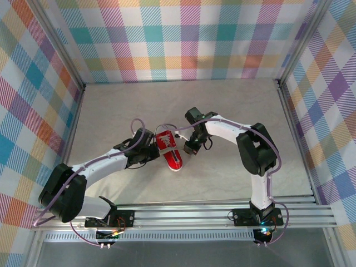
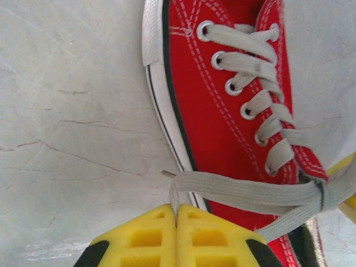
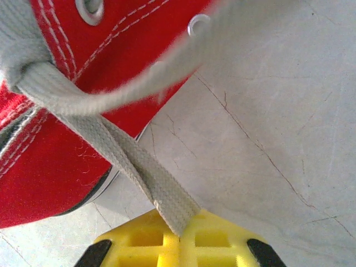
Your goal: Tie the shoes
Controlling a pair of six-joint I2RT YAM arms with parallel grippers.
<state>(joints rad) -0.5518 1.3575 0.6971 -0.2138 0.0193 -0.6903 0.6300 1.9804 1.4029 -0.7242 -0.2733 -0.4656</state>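
The red sneaker (image 1: 169, 151) lies on the bench (image 1: 233, 105) near its middle, between the two arms. The left gripper (image 2: 177, 208) is clamped on one flat grey lace (image 2: 245, 192), which runs taut over the shoe's side to where the laces cross by the last eyelets. The right gripper (image 3: 179, 231) is pinched together on the other lace (image 3: 128, 161), stretched tight from the sneaker's opposite side.
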